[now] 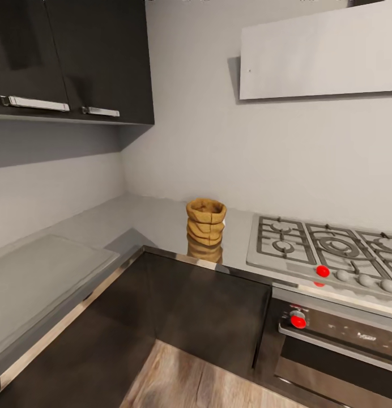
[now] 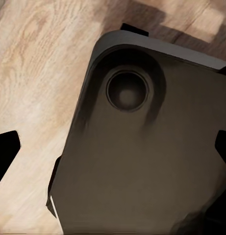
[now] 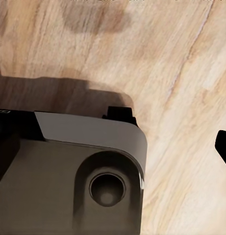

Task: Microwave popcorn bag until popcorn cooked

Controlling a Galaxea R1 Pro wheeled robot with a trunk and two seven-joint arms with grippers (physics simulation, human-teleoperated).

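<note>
Straight ahead in the head view, the popcorn bag (image 1: pixel 205 220) stands upright on the countertop (image 1: pixel 156 224), close to its front metallic edge and near the inner corner where the grey slab turns along the left wall. Its rolled rim is open at the top and its reflection shows on the glossy surface just below it. Just beside it, toward the right end of the slab, lies the steel gas hob (image 1: pixel 326 249) with a red knob, and under the hob sits the built-in oven (image 1: pixel 337 340) with its own red knob. Dark wall cabinets (image 1: pixel 71 59) hang above the left stretch, and a pale range hood (image 1: pixel 320 54) hangs over the hob.

Both wrist views look down on the wooden floor (image 3: pixel 157 58) and the robot's dark base (image 2: pixel 142 161). Black finger tips (image 2: pixel 6 156) sit at the picture edges, so both grippers are open and empty.
</note>
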